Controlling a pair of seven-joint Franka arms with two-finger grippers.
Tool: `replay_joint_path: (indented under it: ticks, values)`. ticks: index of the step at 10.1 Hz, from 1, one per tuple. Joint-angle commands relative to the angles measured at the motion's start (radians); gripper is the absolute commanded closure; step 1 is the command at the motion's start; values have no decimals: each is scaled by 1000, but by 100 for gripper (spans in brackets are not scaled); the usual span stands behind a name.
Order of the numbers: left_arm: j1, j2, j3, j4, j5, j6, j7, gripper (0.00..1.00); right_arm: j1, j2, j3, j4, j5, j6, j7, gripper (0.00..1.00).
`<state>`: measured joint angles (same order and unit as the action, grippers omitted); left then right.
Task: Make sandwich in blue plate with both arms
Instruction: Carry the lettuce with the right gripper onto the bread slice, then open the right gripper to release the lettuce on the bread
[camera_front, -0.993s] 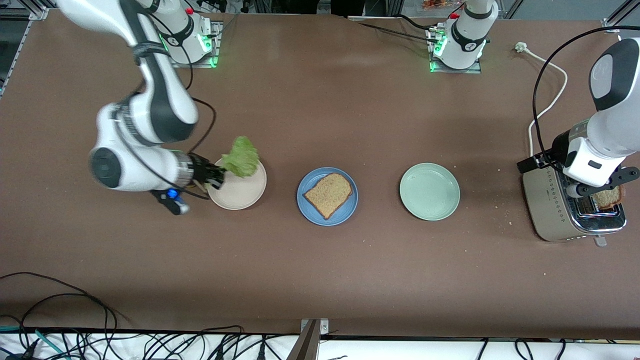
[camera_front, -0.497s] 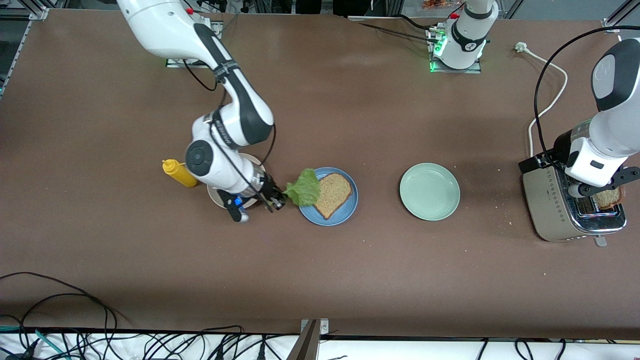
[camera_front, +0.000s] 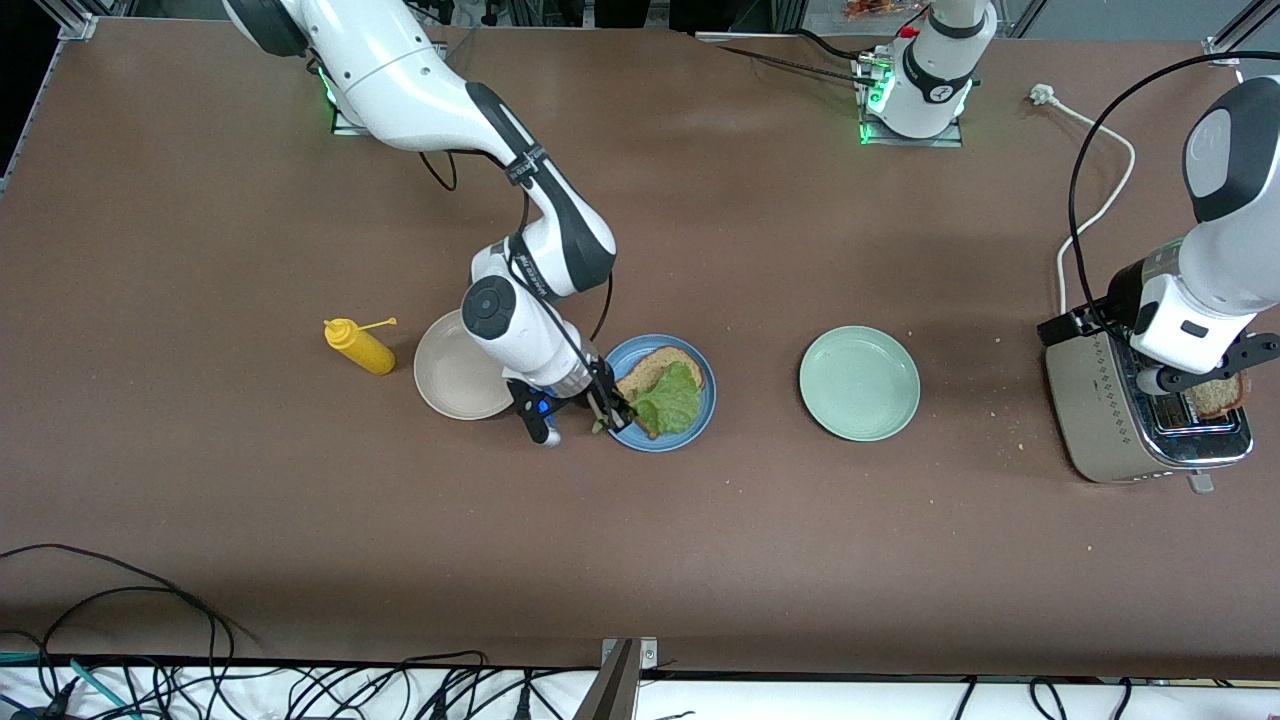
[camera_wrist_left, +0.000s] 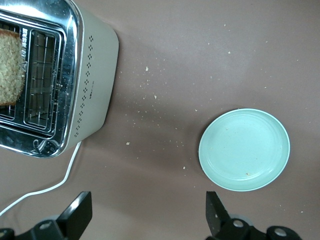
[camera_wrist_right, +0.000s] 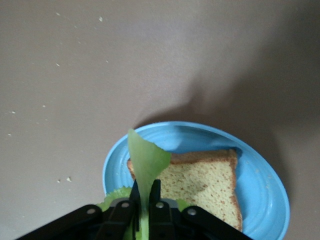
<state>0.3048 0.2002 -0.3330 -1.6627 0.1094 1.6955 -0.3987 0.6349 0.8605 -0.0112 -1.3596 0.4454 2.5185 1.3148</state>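
We see the right gripper (camera_front: 612, 412) with its jaws clamped on the ruffled green lettuce leaf (camera_front: 668, 402), which drapes onto the brown speckled toast slice (camera_front: 655, 367) in the round matte blue plate (camera_front: 700, 425) under the jaws. Beside it toward the right arm's end sit a beige plate (camera_front: 450, 375) and yellow squeeze bottle (camera_front: 358, 346). The left gripper (camera_wrist_left: 147, 220), jaws wide apart, hovers over the silver toaster (camera_front: 1110, 420) holding another toast slice (camera_front: 1216, 395), near a pale green plate (camera_front: 858, 382). No writing is legible.
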Motion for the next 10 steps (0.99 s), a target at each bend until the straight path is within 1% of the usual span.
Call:
replay_joint_path:
  ticks: [1,2,3,4,5,7,9,10]
  values:
    - [7,-13,-8,3,22,-19,21,0,15,16,-9,34,1,-86,17,85]
    - [7,-15,-8,4,22,-19,21,0,16,5,-10,34,-32,-169,17,85]
    - [7,-15,-8,4,22,-19,21,0,16,0,-10,34,-59,-206,26,67]
    - [7,-13,-6,3,22,-19,21,0,16,-1,-12,36,-65,-213,47,1]
    - [7,-13,-6,3,22,-19,21,0,14,-20,-15,36,-98,-216,46,0]
    - [10,-13,-3,4,21,-19,46,0,8,-56,-32,42,-178,-271,35,0]
    - [55,-15,3,6,22,-19,118,0,3,-109,-50,42,-258,-352,0,0]
    - [85,-13,5,29,22,-19,157,0,0,-138,-58,40,-276,-397,-76,0]
